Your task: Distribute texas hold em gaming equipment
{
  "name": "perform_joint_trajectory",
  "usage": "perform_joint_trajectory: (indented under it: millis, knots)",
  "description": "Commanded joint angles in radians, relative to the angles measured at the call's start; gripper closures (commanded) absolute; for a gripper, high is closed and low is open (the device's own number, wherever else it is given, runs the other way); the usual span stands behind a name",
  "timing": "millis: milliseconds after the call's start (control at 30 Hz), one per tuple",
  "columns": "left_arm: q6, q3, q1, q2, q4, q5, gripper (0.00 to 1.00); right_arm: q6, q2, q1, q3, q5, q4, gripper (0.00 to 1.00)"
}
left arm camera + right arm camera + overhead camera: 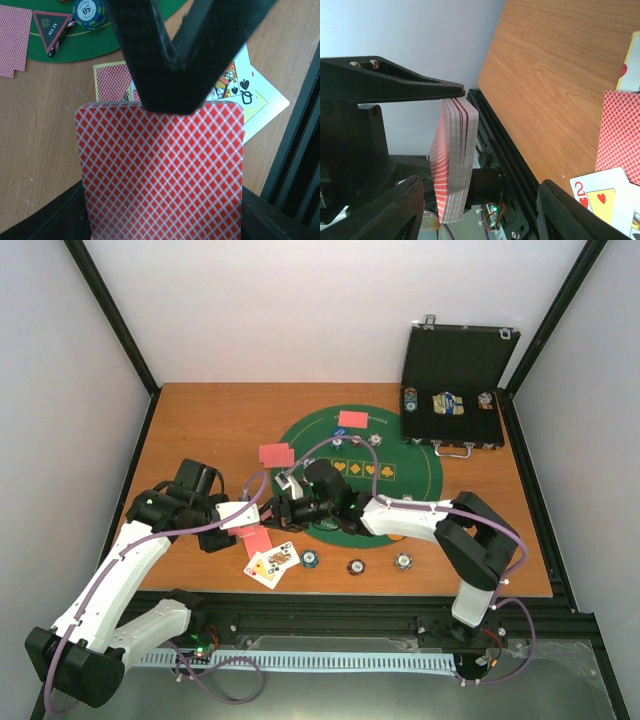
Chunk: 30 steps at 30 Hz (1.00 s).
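We are finding the left jaws clamped on the red-backed deck (160, 170), offering it forward; the right jaws are gaping empty just beside it, likely for drawing a card.

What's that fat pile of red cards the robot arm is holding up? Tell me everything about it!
The pile of cards is thick and tidy, with rounded corners. Its back shows a red-and-white diamond pattern; side-on, in the right wrist view, it shows many thin pale edges with red streaks. It looks like thin card. It stands on edge in the air above the wooden table, held by its side edges between the fingers of the left gripper. A black part crosses its top edge.
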Motion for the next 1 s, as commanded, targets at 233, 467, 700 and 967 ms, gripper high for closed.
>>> perform_joint_trajectory:
  millis: [233,467,700,967]
  knots:
    - [-0.005,0.046,0.000,-0.007,-0.009,0.019,0.70,0.071,0.124,0.065,0.104,-0.050,0.114,0.38]
    - [-0.003,0.046,0.000,-0.006,-0.010,0.018,0.70,0.095,0.193,0.080,0.156,-0.066,0.123,0.39]
    - [0.001,0.053,0.000,-0.008,-0.012,0.015,0.70,0.075,0.222,0.077,0.182,-0.057,0.061,0.43]
    - [0.002,0.063,0.000,-0.010,-0.009,0.025,0.71,0.069,0.177,0.029,0.083,-0.053,0.062,0.44]
